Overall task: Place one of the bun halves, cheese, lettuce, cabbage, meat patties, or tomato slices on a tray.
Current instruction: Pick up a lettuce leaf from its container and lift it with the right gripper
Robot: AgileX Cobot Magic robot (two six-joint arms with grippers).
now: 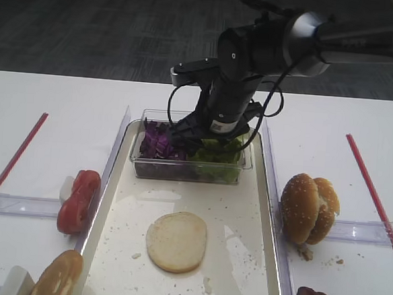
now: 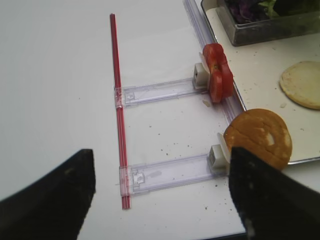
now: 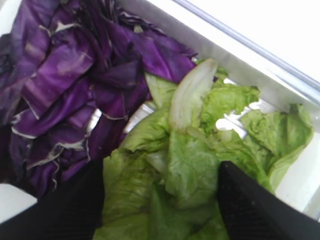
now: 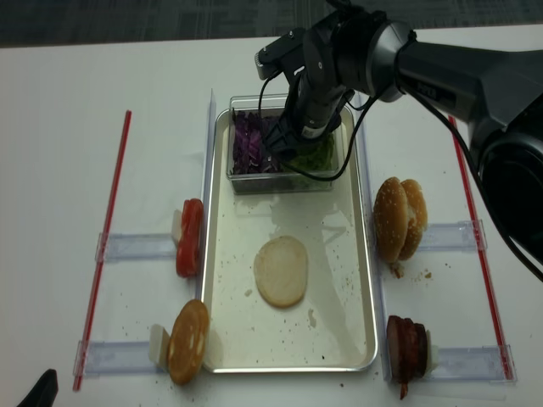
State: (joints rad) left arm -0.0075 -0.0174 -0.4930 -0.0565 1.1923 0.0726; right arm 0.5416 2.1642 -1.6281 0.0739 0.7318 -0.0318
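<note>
One tray [image 4: 361, 280] sits in the middle, and everything else is counted from it. On it lie one pale flat bun round [image 4: 282, 270] and one clear plastic tub [image 4: 284, 180] at its far end, the tub holding one heap of purple cabbage [image 4: 250, 142] and one heap of green lettuce [image 3: 190, 170]. Left of the tray stand one stack of tomato slices [image 4: 189, 237] and one golden round [image 4: 187, 341]. Right of it stand two sesame bun halves [image 4: 399, 219] and one group of meat patties [image 4: 407, 349]. Two red strips [image 4: 106, 246] flank the tray, one on each side.
</note>
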